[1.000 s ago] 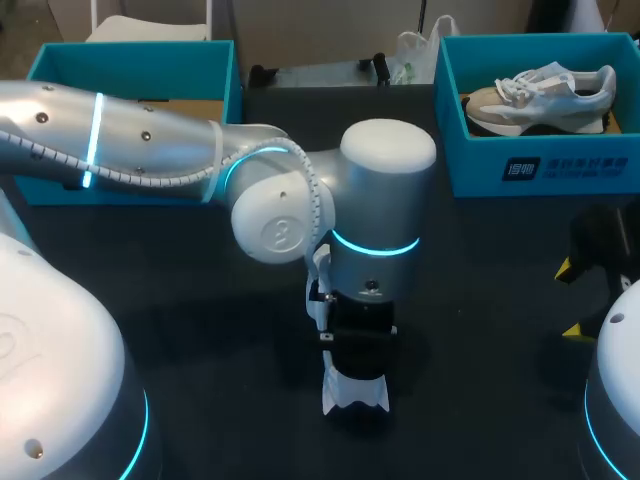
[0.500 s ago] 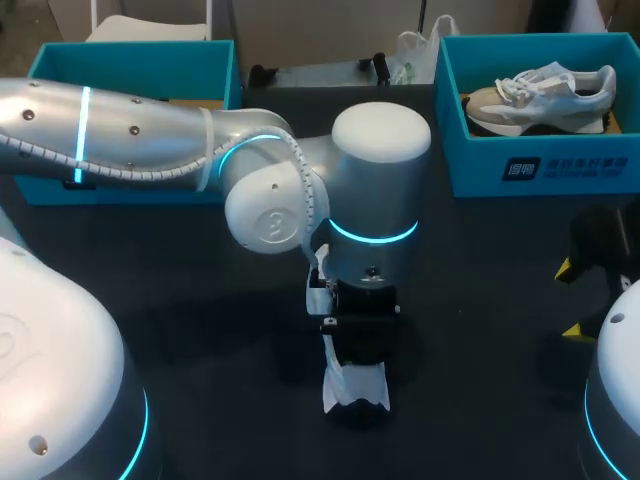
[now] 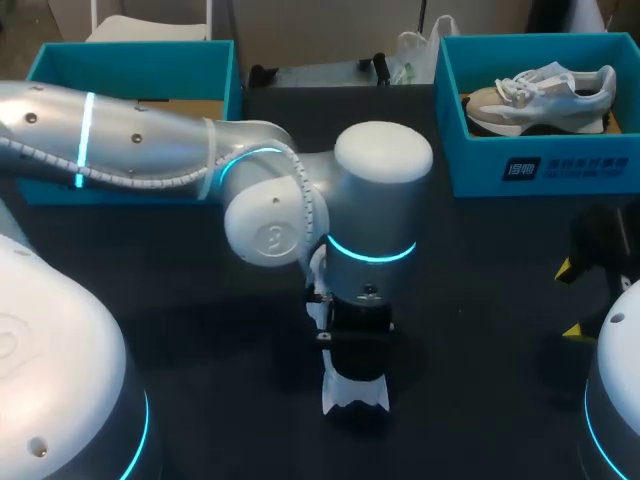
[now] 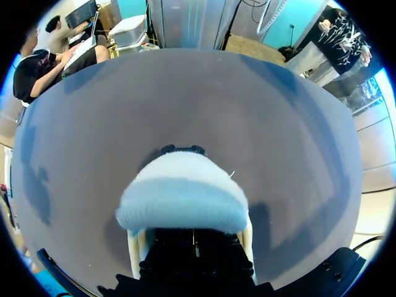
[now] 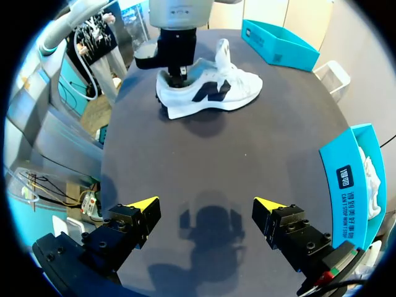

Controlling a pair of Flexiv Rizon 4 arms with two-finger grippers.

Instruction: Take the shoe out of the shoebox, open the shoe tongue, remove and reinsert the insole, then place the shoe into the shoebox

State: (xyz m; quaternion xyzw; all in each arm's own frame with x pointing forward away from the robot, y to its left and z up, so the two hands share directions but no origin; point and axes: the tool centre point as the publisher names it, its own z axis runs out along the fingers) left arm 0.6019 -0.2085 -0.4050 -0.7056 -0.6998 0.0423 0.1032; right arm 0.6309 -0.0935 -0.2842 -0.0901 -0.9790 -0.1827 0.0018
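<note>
The left gripper (image 5: 179, 72) seems shut inside the white sneaker (image 5: 216, 93) at its heel; a push there could slip and tip it. The right gripper (image 5: 207, 213) hangs spread, empty

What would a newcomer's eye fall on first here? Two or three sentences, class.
The big left arm stretched across the table's middle, its gripper down at the heel of a white shoe. Next, the teal box at the far right with a second shoe inside.

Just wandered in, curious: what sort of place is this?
Probably a robot test lab: a left arm and a right gripper at a dark table, a white sneaker under the left arm, a teal shoebox beyond.
</note>
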